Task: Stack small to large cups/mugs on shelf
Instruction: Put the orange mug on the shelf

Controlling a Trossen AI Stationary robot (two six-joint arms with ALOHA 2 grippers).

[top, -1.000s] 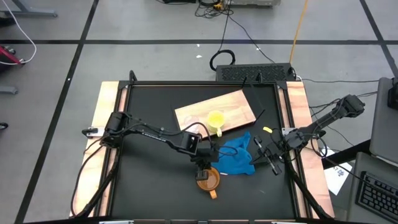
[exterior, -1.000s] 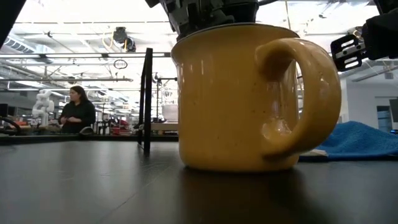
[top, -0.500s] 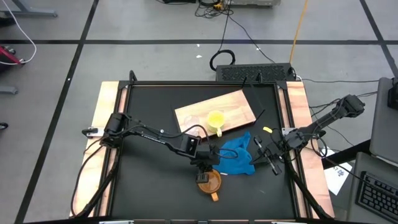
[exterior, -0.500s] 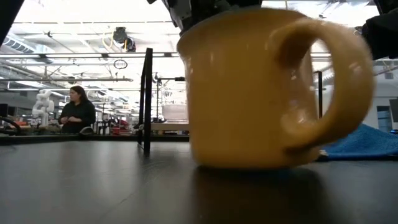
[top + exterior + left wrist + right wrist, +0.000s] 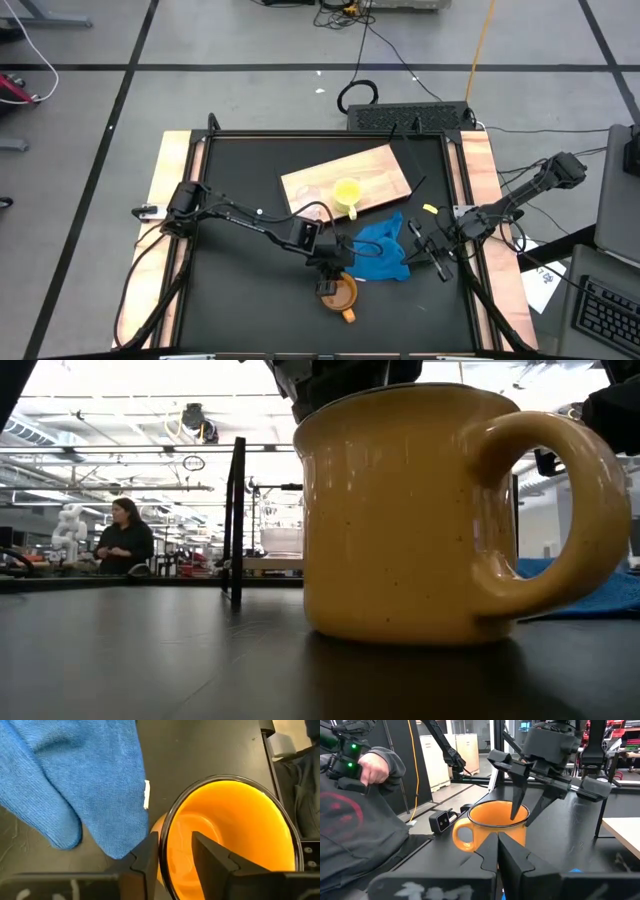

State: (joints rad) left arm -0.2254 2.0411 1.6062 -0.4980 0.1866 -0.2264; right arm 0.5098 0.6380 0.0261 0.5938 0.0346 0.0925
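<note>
The orange mug (image 5: 338,291) stands upright on its base on the black tabletop, its handle (image 5: 346,314) toward the near edge. My left gripper (image 5: 172,840) is open over its rim, slanting down, with one finger (image 5: 210,857) inside the mug and the other (image 5: 147,852) outside. The yellow mug (image 5: 347,192) stands on the wooden shelf board (image 5: 385,165), with a faint clear cup (image 5: 312,189) beside it. My right gripper (image 5: 497,851) waits shut at the table's right side (image 5: 437,250). My left gripper straddles the orange mug's rim (image 5: 165,845) on the side away from the handle. A gap shows between the inner finger and the wall. The outer finger stands right beside the wall, and I cannot tell whether it touches.
A blue cloth (image 5: 382,252) lies crumpled between the mug and the board, close to my left gripper. A person's sleeve and hand (image 5: 370,767) show beyond the table. Another person (image 5: 125,538) sits far off in the room.
The orange mug has shifted a little toward the table's near edge. It was blurred in motion half a second ago and now stands still on its base. It looms larger in the low view, with its handle farther right.
</note>
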